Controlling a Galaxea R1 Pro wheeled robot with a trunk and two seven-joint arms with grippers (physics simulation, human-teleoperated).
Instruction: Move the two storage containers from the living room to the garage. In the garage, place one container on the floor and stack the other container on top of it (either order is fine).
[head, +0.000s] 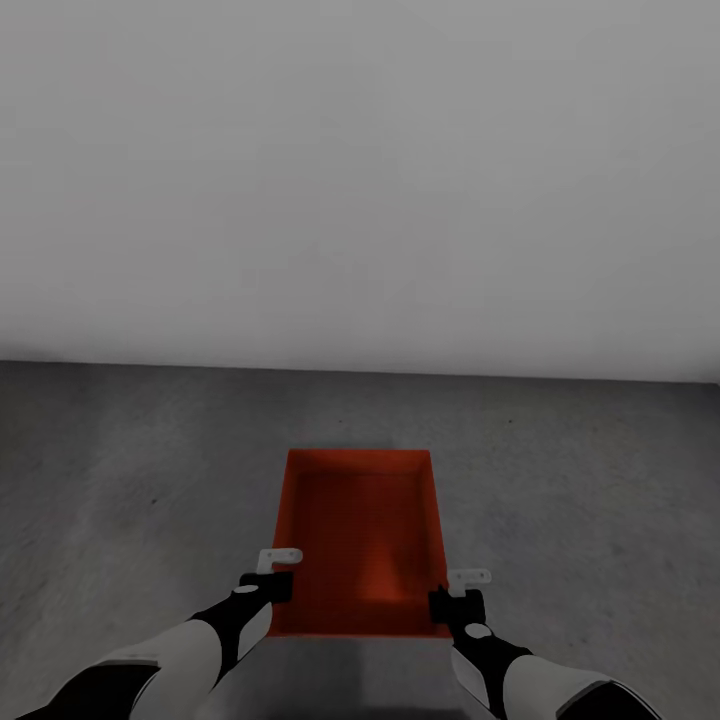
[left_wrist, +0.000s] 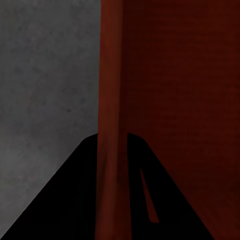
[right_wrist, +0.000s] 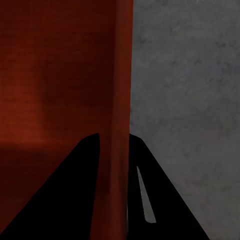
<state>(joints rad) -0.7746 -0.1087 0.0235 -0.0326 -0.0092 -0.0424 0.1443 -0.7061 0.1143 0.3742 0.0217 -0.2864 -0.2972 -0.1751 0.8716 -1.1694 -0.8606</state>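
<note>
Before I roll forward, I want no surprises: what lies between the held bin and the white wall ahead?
In the head view, only bare dark grey floor lies between the orange-red container and the wall.

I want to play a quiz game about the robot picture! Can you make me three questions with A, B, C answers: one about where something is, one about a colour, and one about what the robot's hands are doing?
1. Where is the storage container?
A. On a sofa
B. Between the two grippers, over the grey floor
C. On a shelf against the wall

2. What colour is the container?
A. Orange-red
B. Blue
C. Green

3. What are the grippers doing?
A. Both hanging open, away from the container
B. One holds a cup
C. Each is clamped on a side wall of the container

Answers:
1 B: the head view shows it between the left gripper and the right gripper, with grey floor around it.
2 A: its walls and bottom look orange-red.
3 C: both wrist views show a thin container wall running between the dark fingers.
</note>
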